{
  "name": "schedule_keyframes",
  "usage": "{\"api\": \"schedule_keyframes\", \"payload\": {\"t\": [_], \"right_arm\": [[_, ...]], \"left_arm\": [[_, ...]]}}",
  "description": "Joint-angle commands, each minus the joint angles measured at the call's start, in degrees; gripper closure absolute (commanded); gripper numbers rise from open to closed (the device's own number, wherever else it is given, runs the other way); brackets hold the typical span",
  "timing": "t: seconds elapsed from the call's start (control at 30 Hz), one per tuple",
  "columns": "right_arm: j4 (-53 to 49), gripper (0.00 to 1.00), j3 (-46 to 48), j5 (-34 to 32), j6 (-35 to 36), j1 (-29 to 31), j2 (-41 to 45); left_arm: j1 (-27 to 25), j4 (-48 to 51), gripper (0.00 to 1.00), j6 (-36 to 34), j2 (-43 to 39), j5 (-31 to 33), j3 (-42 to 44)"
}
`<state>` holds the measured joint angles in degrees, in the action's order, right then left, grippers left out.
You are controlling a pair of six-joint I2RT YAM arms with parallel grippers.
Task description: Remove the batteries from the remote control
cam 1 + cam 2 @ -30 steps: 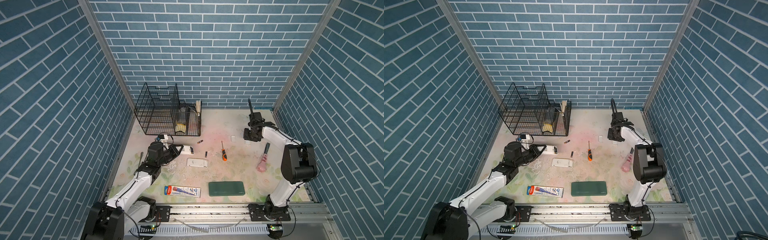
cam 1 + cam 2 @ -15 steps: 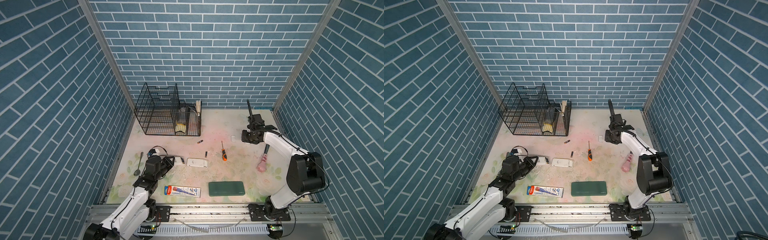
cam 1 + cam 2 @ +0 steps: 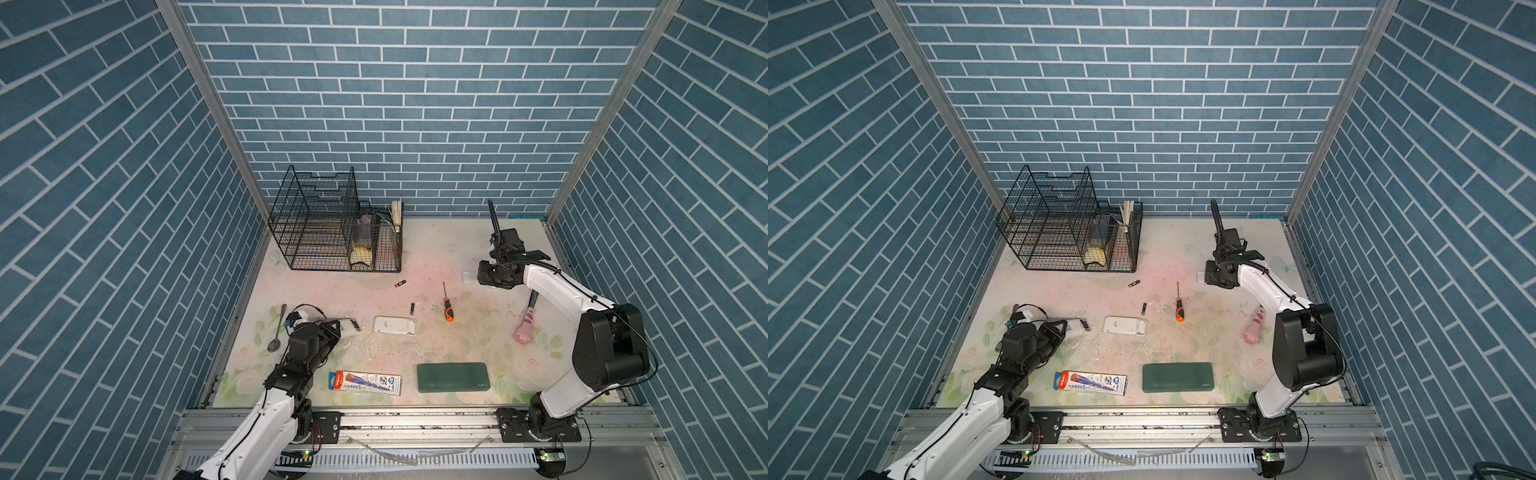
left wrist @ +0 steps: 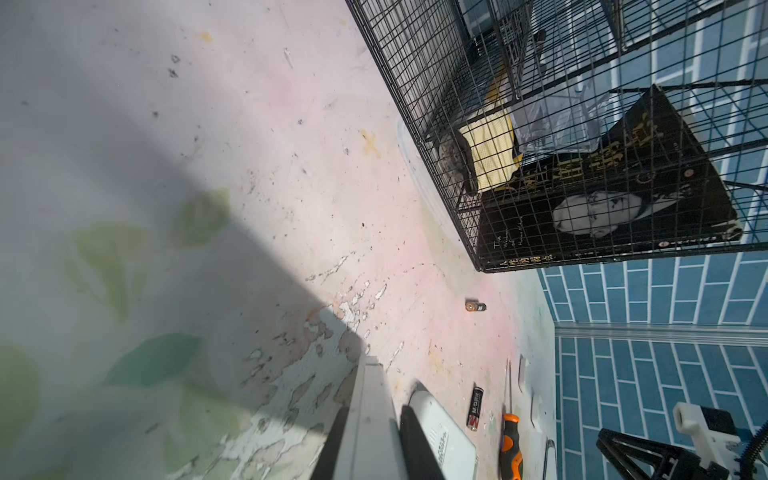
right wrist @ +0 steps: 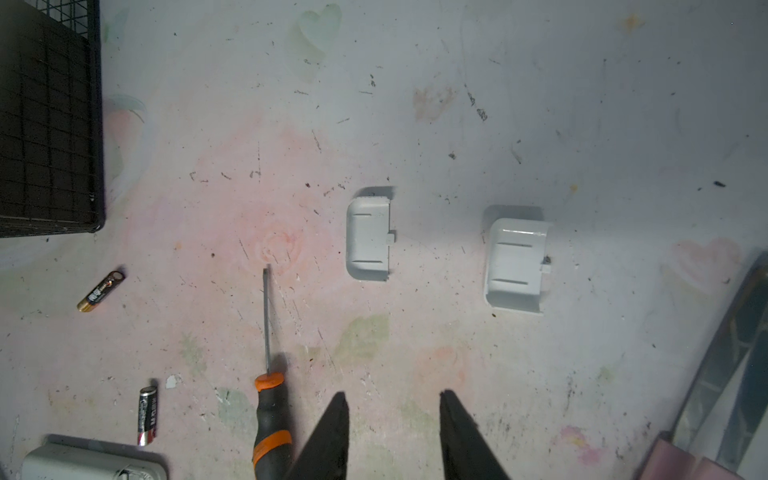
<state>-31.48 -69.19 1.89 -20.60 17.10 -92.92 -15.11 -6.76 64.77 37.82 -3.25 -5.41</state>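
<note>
Left fingers (image 3: pixel 341 326) clamp a white remote control (image 3: pixel 348 325); right fingers (image 5: pixel 392 419) stand parted, empty.

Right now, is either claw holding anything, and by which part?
The left claw grips a white remote by one end; the right claw is open and empty.

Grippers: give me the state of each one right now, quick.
Left gripper: jaws shut on a white remote control.
Right gripper: jaws open, holding nothing, above the table near two white battery covers.
</note>
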Motion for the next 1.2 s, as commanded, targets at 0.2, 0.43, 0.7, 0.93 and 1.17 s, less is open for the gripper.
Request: {"api": "schedule_keyframes", "payload": {"t": [0.2,0.43,0.7,0.93,1.17], "right_arm": [[1.29,0.63,0.88,-0.37,-0.23,0.48,0.00],[1.75,0.63,1.31,-0.13,-0.43,0.56,0.02],[2.22,0.63,2.64,0.01,-0.63,0.65,0.94],[2.02,0.63,3.00,0.39,-0.58,1.01,1.99],[0.83,0.62,3.09,0.74,-0.41,2.18,2.79]], "left_arm": [[0.29,-3.54,0.77,1.58,5.22,1.17,0.80],[0.26,0.40,0.51,0.40,7.63,-0.62,-1.76],[0.27,11.24,0.45,0.05,5.00,-0.03,-3.58],[0.26,17.27,0.43,0.60,4.87,1.38,-4.44],[0.26,24.06,0.42,0.70,3.68,3.16,-6.43]]}}
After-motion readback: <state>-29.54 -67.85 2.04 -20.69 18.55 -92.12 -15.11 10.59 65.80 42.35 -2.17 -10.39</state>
